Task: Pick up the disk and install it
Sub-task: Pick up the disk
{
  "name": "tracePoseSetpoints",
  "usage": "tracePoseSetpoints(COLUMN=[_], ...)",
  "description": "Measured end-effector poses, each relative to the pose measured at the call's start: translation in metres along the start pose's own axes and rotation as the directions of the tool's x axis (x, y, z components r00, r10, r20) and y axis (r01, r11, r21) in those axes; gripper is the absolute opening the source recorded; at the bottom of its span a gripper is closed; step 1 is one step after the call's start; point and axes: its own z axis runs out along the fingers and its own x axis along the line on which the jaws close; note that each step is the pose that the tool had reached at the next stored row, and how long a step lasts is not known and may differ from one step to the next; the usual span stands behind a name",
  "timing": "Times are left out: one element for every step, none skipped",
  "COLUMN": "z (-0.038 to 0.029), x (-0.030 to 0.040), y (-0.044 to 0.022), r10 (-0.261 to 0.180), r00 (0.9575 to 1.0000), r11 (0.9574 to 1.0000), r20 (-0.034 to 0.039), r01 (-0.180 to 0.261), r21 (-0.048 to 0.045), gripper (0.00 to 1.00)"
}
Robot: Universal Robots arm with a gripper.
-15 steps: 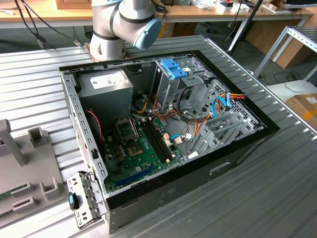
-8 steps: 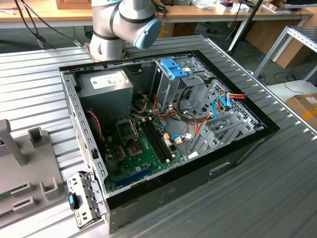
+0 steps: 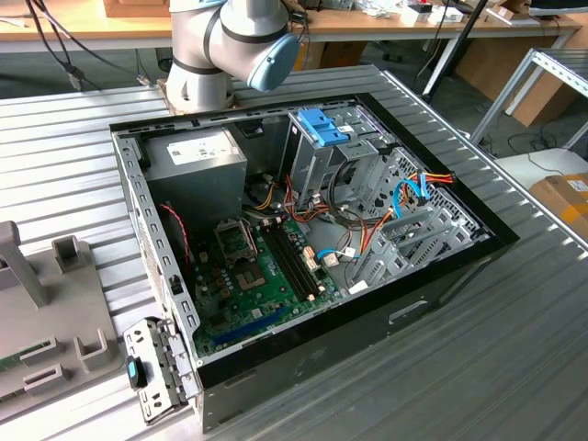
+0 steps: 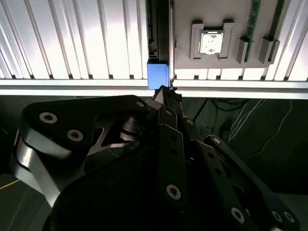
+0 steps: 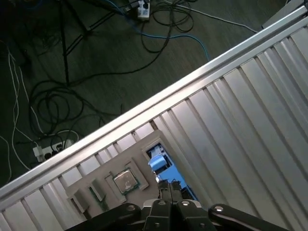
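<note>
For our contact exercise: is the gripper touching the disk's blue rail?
Cannot tell. In the second wrist view the gripper ends at the disk's blue rail; neither contact nor gap shows plainly.

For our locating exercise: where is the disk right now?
In both wrist views the disk stands on edge at the ribbed table's rim, just ahead of the gripper, beside the grey holder carrying a processor.

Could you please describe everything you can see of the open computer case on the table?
The computer case is a black tower lying on its side on the ribbed metal table, side panel off, interior facing up. Inside sit a grey power supply with a white sticker, a green motherboard, a silver drive cage with a blue latch, and red, orange and blue cables.
</note>
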Motion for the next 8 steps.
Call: tracePoseSetpoints(z=[0.0,0.0,0.0,0.0,0.0,0.0,0.0001,0.0001], x=[0.0,0.0,0.0,0.0,0.0,0.0,0.0,0.0], y=[0.0001,0.0,0.0,0.0,0.0,0.0,0.0,0.0], r10=[-0.011,-0.011,-0.011,-0.011,-0.013,-0.027,-0.066,-0.096], r00=[0.9999,0.9999,0.9999,0.9999,0.9999,0.9996,0.9978,0.9954], r11=[0.9999,0.9999,0.9999,0.9999,0.9999,0.9996,0.9978,0.9954], r20=[-0.0005,-0.0005,-0.0005,-0.0004,-0.0005,-0.0011,-0.0027,-0.0039], r01=[0.011,0.011,0.011,0.011,0.013,0.027,0.066,0.096], r21=[-0.0002,-0.0002,-0.0002,-0.0002,-0.0002,-0.0005,-0.0013,-0.002], gripper=[0.11,0.11,0.11,0.11,0.11,0.11,0.11,0.11])
